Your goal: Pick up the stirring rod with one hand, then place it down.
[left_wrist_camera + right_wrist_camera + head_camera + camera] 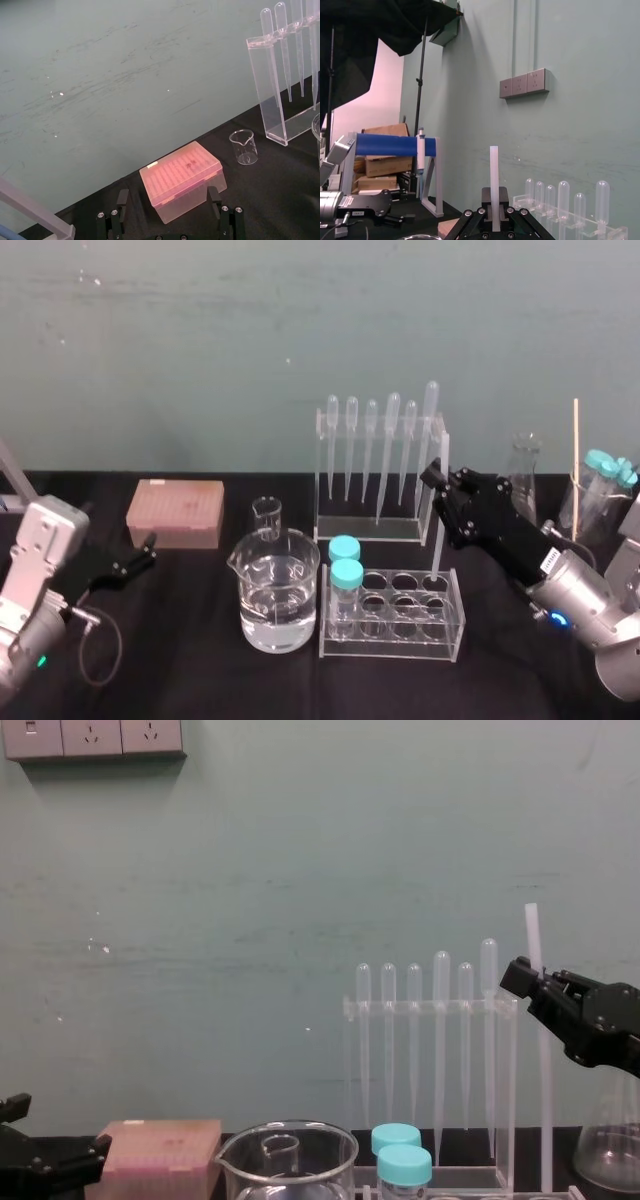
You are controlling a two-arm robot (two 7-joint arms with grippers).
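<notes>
The stirring rod (438,540), thin and translucent white, stands nearly upright with my right gripper (444,488) shut on its upper part. Its lower end reaches down to the rear right holes of the clear test tube rack (392,645); I cannot tell whether it sits inside one. In the chest view the stirring rod (545,1100) rises past the gripper (527,982), beside the pipette rack. The right wrist view has the stirring rod (493,175) sticking up from between the fingers (488,202). My left gripper (137,562) rests open at the table's left, facing the pink box, and its fingers (118,212) stand apart.
A large beaker (278,595) of water and a small beaker (267,517) stand mid-table. The pink tip box (176,512) is at the left and the pipette rack (380,480) behind. Two blue-capped tubes (346,585) sit in the test tube rack. A flask (522,475) and a wooden stick (576,465) stand at the right.
</notes>
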